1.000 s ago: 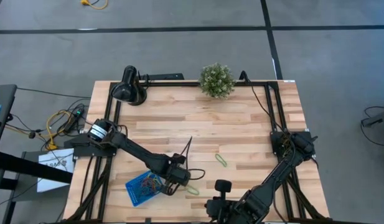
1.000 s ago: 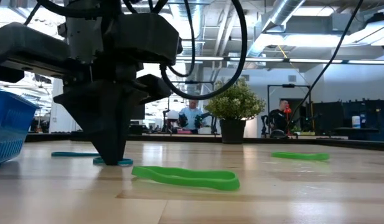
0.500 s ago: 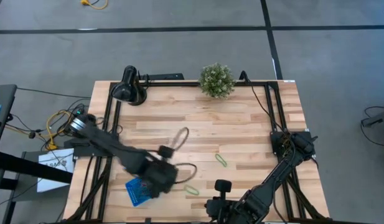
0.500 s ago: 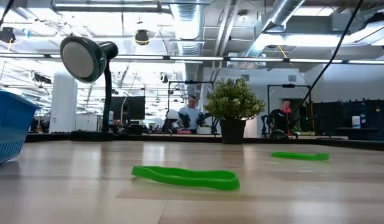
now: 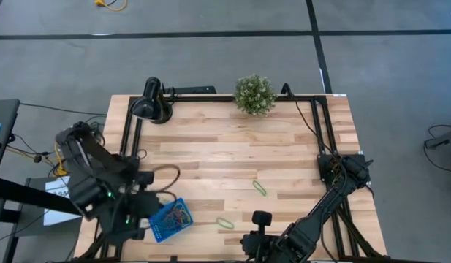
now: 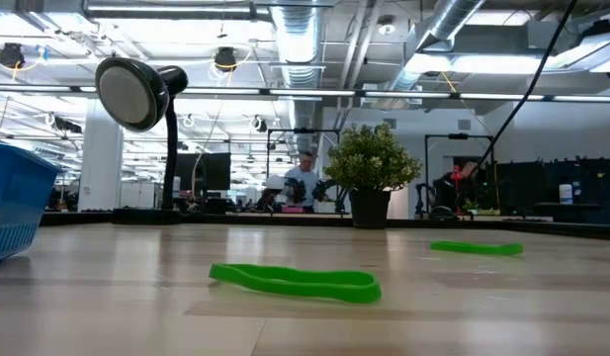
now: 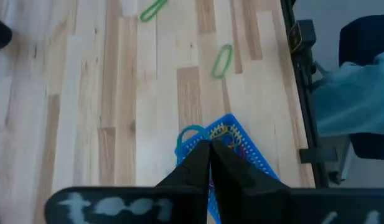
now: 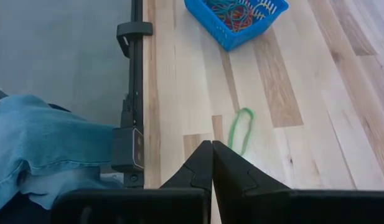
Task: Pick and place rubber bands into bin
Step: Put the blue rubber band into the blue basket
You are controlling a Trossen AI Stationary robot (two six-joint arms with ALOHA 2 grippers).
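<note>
The blue bin (image 5: pixel 170 219) (image 7: pixel 244 152) (image 8: pixel 238 18) sits near the table's near-left corner with several coloured rubber bands (image 5: pixel 178 215) in it. My left gripper (image 7: pixel 209 155) (image 5: pixel 147 218) hovers above the bin's left part, shut, with a grey-blue rubber band (image 7: pixel 187 133) at its fingertips. Two green rubber bands lie flat on the wood: one (image 5: pixel 225 223) (image 6: pixel 295 282) (image 8: pixel 240 129) right of the bin, one (image 5: pixel 260 188) (image 6: pixel 478 247) farther toward the middle. My right gripper (image 8: pixel 211 149) waits shut at the near edge, pointing toward the nearer green band. My left gripper pinches the grey-blue rubber band between its shut fingertips, coming from above and pointing down. The loop (image 7: pixel 181 138) sticks out beside the fingertips, lifted clear of the table and over the bin's corner. Which part of the loop is pinched is hidden by the fingers.
A black round lamp (image 5: pixel 152 102) (image 6: pixel 136 94) and a small potted plant (image 5: pixel 254 93) (image 6: pixel 374 163) stand at the far edge. A black frame (image 8: pixel 137 74) runs along the table's sides. A person's blue-clad leg (image 8: pixel 42 143) is beside the near edge.
My left gripper has risen off the table where it stood on the grey-blue band, left the low view, and swung toward the table's near-left corner to above the bin. The band has gone from the table with it. The green bands have stayed put.
</note>
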